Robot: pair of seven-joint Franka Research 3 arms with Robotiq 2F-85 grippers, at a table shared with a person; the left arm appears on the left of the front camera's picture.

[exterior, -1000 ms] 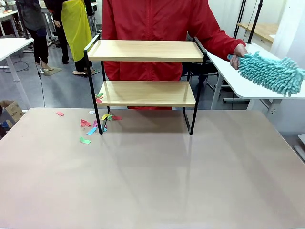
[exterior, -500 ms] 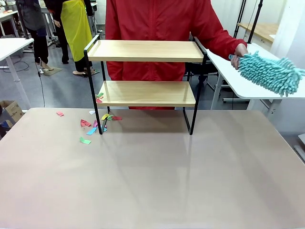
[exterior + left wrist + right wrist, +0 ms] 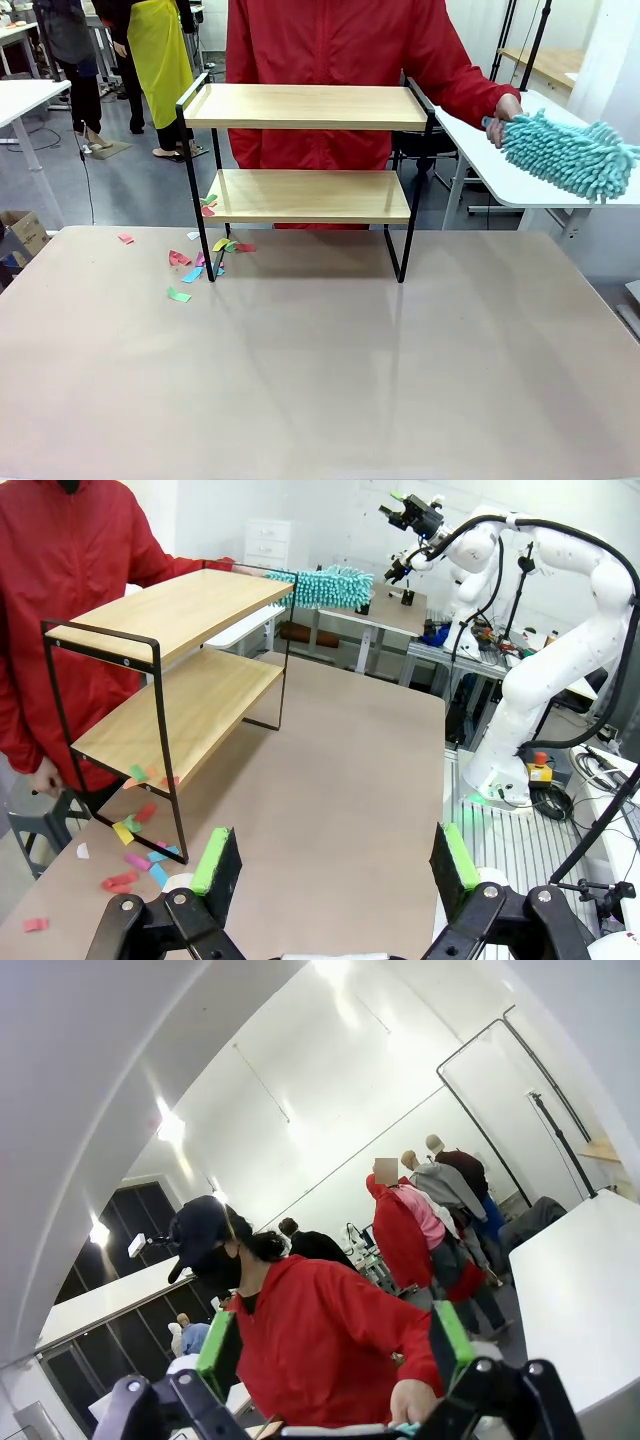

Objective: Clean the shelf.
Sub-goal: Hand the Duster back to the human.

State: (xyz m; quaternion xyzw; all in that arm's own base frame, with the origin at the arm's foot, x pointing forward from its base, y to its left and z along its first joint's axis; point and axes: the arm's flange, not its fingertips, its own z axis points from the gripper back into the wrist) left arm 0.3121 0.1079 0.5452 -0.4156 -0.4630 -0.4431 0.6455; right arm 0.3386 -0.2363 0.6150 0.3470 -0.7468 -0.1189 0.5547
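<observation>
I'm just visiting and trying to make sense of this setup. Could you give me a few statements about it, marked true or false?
1. The shelf has two wooden boards. True.
2. The person's hand holds a red duster. False: the duster is turquoise.
3. Coloured paper scraps lie on the table by the shelf's left legs. True.
4. The left end effector grips the shelf. False: it is open, apart from the shelf.
5. The duster is wiping the top board. False: it is off to the side, over a white side table.
</observation>
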